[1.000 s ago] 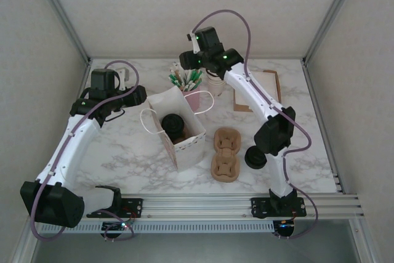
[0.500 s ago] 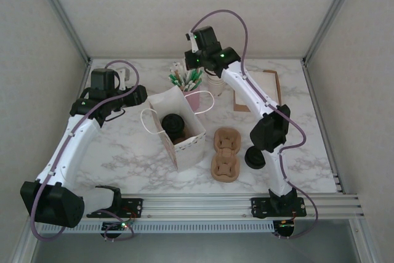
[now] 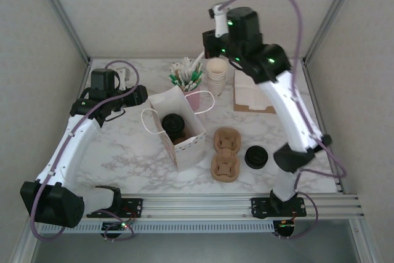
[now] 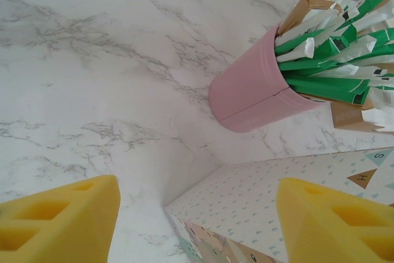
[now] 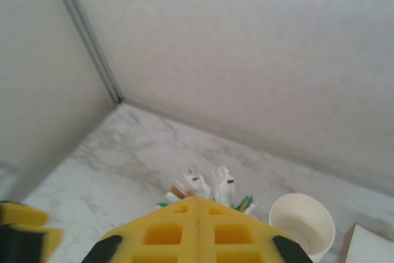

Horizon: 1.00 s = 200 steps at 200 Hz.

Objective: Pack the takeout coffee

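While the left gripper [image 4: 196,204] hovers low over the white marble-patterned table [image 3: 123,152], its yellow fingers [image 4: 68,214] stand well apart with nothing between them, pointing at the side of a white patterned paper bag [image 4: 258,198] and, just beyond it, a pink cup [image 4: 252,100] stuffed with green and white sachets [image 4: 332,60]. From above, that bag [image 3: 184,143] stands open near the middle of the table, and the takeout coffee [image 3: 172,122], a small paper cup under a round black plastic lid, sits upright inside it (little but the lid can be seen). The right gripper [image 5: 197,217] is held high over the far edge of the table, its two yellow fingers closed on a thin white sachet; below it are the sachet tips [image 5: 203,186] and a stack of lidless cream paper cups [image 5: 301,223]. In the overhead view this stack [image 3: 216,73] stands just right of the pink cup [image 3: 192,98]. One brown moulded-pulp two-cup carrier lies flat to the right of the bag, and loose black lids [image 3: 255,157] rest just beside it, nearer the right arm's base.
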Available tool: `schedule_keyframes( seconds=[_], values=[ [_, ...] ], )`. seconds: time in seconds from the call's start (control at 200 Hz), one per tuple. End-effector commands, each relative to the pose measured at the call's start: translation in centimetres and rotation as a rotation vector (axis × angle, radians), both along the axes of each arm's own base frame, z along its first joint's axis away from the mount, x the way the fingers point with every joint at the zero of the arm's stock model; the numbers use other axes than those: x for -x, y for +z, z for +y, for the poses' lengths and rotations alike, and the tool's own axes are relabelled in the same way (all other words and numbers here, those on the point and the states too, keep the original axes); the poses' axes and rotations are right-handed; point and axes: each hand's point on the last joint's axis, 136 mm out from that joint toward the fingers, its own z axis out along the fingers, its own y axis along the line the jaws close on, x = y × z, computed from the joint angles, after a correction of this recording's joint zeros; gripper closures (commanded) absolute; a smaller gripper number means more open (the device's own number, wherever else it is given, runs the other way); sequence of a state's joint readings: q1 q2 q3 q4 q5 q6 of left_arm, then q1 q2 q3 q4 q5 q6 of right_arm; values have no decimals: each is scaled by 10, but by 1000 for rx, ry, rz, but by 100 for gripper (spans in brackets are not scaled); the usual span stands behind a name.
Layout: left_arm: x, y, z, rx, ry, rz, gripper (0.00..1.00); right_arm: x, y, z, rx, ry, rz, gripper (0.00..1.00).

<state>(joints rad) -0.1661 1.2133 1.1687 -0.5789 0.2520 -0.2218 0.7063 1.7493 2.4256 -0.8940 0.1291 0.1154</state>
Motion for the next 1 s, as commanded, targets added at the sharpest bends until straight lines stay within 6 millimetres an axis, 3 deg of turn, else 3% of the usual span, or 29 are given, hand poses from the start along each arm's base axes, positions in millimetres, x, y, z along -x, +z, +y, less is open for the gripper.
schedule_keyframes(
  seconds=[0.0,0.165,0.255,0.335,0.606,0.996],
  values=[
    [1,9,3,11,15,-29,31,44,21,-5,-31,67,-46,100],
    [2,10,6,2,29,-37,29,112,28,13,-60,236,-58,100],
    [1,11,7,-1,32,-42,28,142,18,25,-23,316,-38,100],
    [1,10,8,-5,37,-41,28,159,-2,36,39,358,8,100],
    [3,13,12,-21,50,-55,27,158,-89,58,338,312,168,100],
    [3,12,12,-23,49,-55,26,152,-190,104,447,326,404,100]
  ],
)
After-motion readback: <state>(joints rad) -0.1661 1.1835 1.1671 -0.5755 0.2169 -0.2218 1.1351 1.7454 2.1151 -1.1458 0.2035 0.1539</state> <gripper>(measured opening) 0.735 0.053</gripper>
